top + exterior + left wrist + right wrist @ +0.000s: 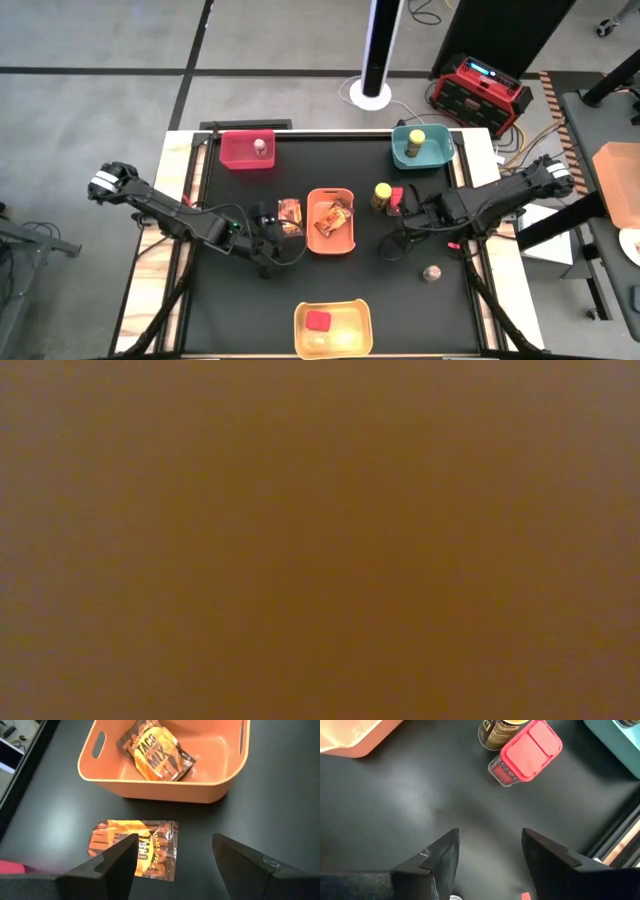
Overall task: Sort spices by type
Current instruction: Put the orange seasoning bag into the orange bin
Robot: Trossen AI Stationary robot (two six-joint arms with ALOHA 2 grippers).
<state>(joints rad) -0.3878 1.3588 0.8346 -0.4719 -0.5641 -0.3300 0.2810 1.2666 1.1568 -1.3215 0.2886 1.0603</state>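
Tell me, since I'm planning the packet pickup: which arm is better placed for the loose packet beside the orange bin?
The left. Its open gripper hangs right over the loose packet, beside the orange bin. The right gripper, also open, is across the table near the red box.

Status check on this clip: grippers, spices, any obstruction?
Left gripper open over loose packet beside orange bin. Right gripper open, empty, short of red box. Nothing in the way.

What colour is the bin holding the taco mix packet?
Orange bin, with the taco mix packet inside; clearest in the left wrist view.
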